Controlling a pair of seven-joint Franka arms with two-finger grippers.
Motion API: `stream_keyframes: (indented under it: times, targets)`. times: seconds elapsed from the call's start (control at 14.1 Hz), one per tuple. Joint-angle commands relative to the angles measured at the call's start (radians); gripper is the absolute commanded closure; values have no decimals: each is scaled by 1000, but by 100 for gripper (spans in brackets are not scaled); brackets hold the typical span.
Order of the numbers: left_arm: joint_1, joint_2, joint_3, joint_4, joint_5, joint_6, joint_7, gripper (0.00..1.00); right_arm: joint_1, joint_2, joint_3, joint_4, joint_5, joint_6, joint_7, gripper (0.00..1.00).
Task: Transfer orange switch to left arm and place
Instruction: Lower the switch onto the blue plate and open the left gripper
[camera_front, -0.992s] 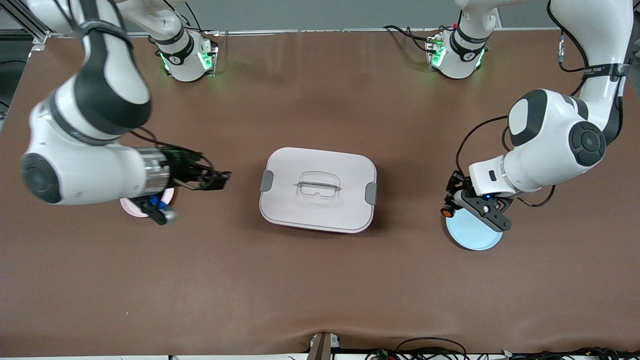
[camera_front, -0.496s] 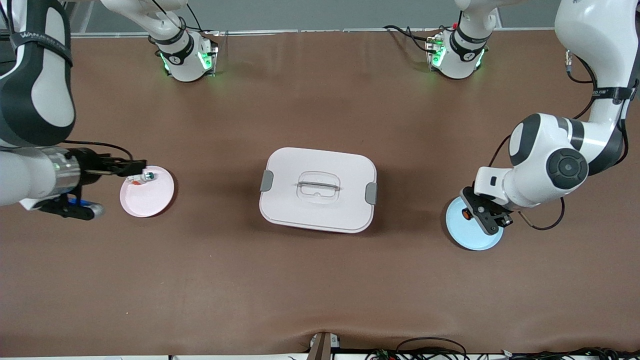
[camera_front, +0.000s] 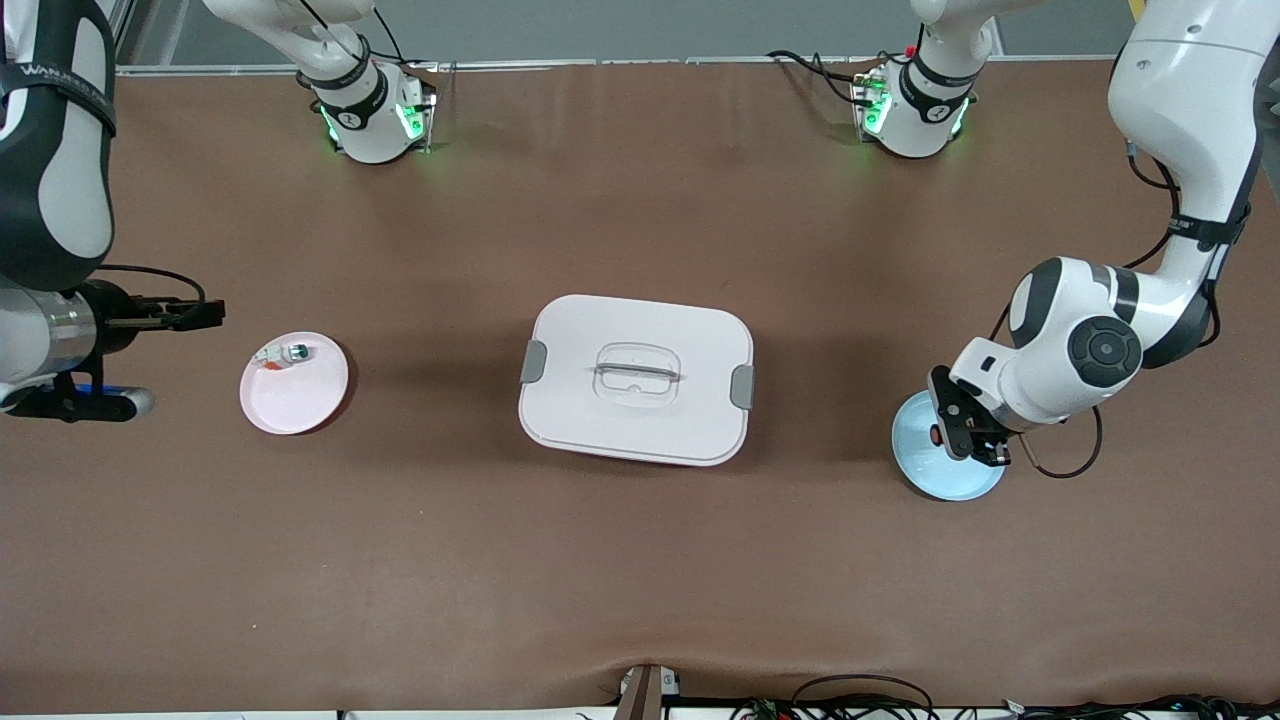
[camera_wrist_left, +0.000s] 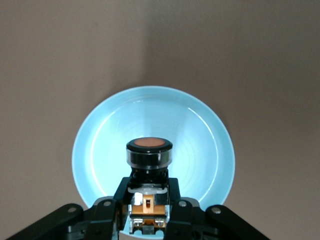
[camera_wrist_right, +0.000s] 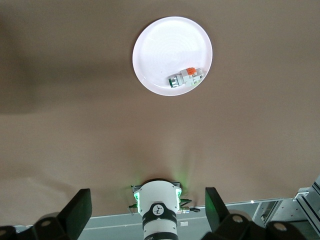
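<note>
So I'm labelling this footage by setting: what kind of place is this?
Probably a robotics lab bench: two arms bolted along a brown-covered table, a staged box and blue plate, cables trailing at its edge.

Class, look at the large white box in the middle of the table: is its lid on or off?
On. The box shows its lid seated flush, recessed handle on top, grey latches at both ends.

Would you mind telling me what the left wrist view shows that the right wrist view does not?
Only the left wrist view shows the orange switch, clamped in the left end effector over the light blue plate. Only the right wrist view shows the pink plate holding a small white part with a green button, the right arm's base, and the open right end effector. Both show the brown table.
</note>
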Motion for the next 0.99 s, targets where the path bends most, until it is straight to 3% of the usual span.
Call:
stream_keyframes:
  times: [0.0, 0.64, 0.78, 0.92]
  targets:
    - [42, 27, -11, -24, 61, 70, 70, 100, -36, -23, 18, -17, -22, -6, -57, 0]
    - [50, 91, -11, -21, 138, 170, 110, 100, -82, -39, 18, -16, -21, 11, -96, 0]
    - [55, 110, -10, -22, 138, 201, 97, 84, -75, -39, 17, -13, -28, 8, -86, 0]
    - [77, 128, -11, -19, 138, 216, 93, 40, -81, -40, 15, -5, -30, 9, -82, 0]
